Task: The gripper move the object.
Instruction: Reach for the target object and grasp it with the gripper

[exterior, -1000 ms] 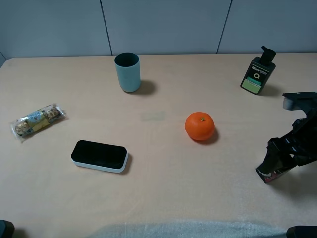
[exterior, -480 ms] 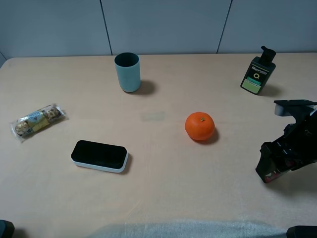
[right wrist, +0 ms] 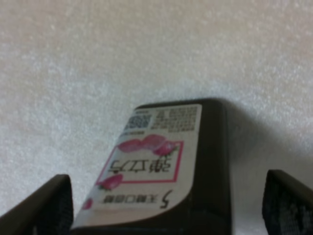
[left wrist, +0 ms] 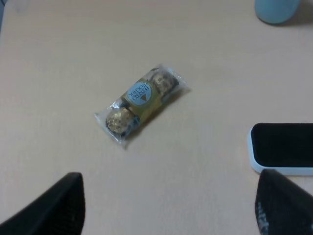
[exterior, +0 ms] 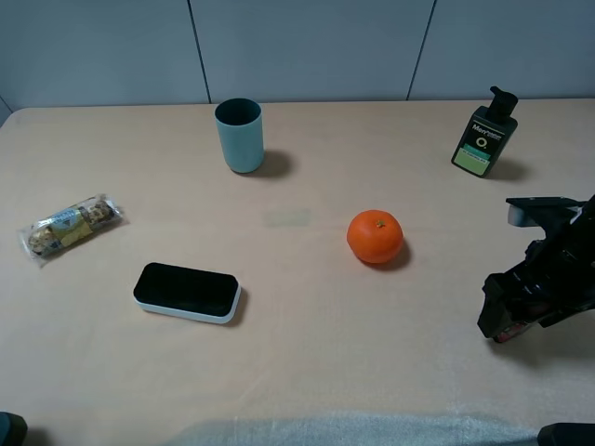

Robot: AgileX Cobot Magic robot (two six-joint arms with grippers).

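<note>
Right wrist view: looks down on the object (right wrist: pixel 161 181), a small black box with rounded corners and a glossy white label carrying pink petals, a barcode and small printed characters, flat on the pale, finely grained, matte table (right wrist: pixel 98 58). Frames it between the dark fingers (right wrist: pixel 46 205) of the right gripper (right wrist: pixel 168 203), spread wider than the box, with a strip of table on either side, so seemingly no contact yet. Seen from the exterior high view, puts that claw low near the table's right edge, hunched over the box with only a sliver of pink and black on show beneath it, well apart from the dimpled orange (exterior: pixel 375 236) and the black-and-green pump bottle (exterior: pixel 483 133). Judged early in the task: approach made and box straddled; closing, lifting and carrying all left to do. Hard, flat sides, likely good for a pinch across the narrow width; slick label, perhaps prone to slipping. Elsewhere, the left gripper (left wrist: pixel 168 210), wide open above the table, near a crinkly clear chocolate pack (left wrist: pixel 142 104) and a smooth black-and-white case (left wrist: pixel 283 147).
</note>
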